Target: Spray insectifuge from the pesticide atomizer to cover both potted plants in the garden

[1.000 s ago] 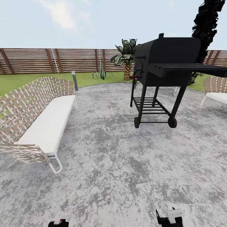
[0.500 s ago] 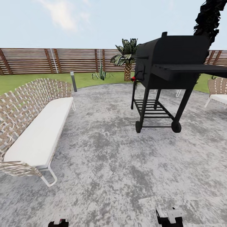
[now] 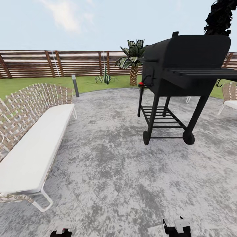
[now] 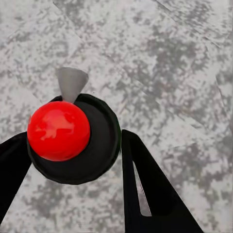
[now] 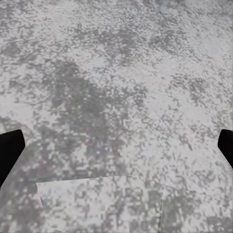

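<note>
In the left wrist view my left gripper is shut on the pesticide atomizer, seen end-on as a dark round body with a red knob and a grey cone spout, its black fingers on either side. Below it lies the mottled grey patio. My right gripper is open, with bare paving between its widely spread fingers. Both grippers show at the bottom edge of the head view, the left and the right. The garden lawn and slatted fence lie ahead. The potted plants are out of view.
A black wheeled grill stands ahead right on the round patio. A woven bench with a white cushion runs along the left. Beyond are a short post light, a striped agave, a palm and a chair at right.
The whole head view has moved forward: the grill looks larger and further right, and the bench has slid down and left. Both grippers hold the same pose.
</note>
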